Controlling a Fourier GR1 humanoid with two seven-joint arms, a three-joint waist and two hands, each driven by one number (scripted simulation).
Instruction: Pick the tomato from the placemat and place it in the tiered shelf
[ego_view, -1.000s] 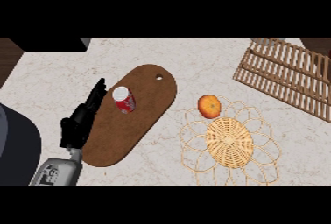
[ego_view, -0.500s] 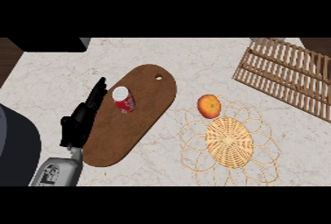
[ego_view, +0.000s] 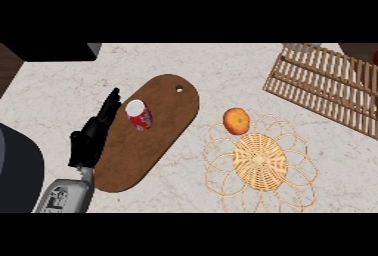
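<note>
Tomato: I saw the tomato (ego_view: 236, 121) as a small round fruit, orange-red with a paler patch on its skin. It lay on the far-left rim of the placemat (ego_view: 260, 160).
Placemat: It was woven wicker, with a dense oval core and a border of open loops. The tomato sat on the loops, not on the core.
Room around the tomato: Bare pale counter (ego_view: 221, 65) lay on its far side and to its left, with nothing touching it there.
Tiered shelf: The tiered shelf (ego_view: 332, 87), made of wooden slats, lay at the far right, ran past the view's right edge, and was well apart from the tomato. Open counter lay between them.
Cutting board: A long brown cutting board (ego_view: 148, 145) lay slantwise to the tomato's left. A strip of counter separated its right edge from the placemat's loops.
Can: A red can (ego_view: 139, 115) with a white top sat on the board's far half.
Left hand: My left hand (ego_view: 88, 142) lay along the board's left edge with fingers straight and pointing away from me, their tips just beside the can. It held nothing and was well apart from the tomato.
Right hand: The right hand was outside my view.
</note>
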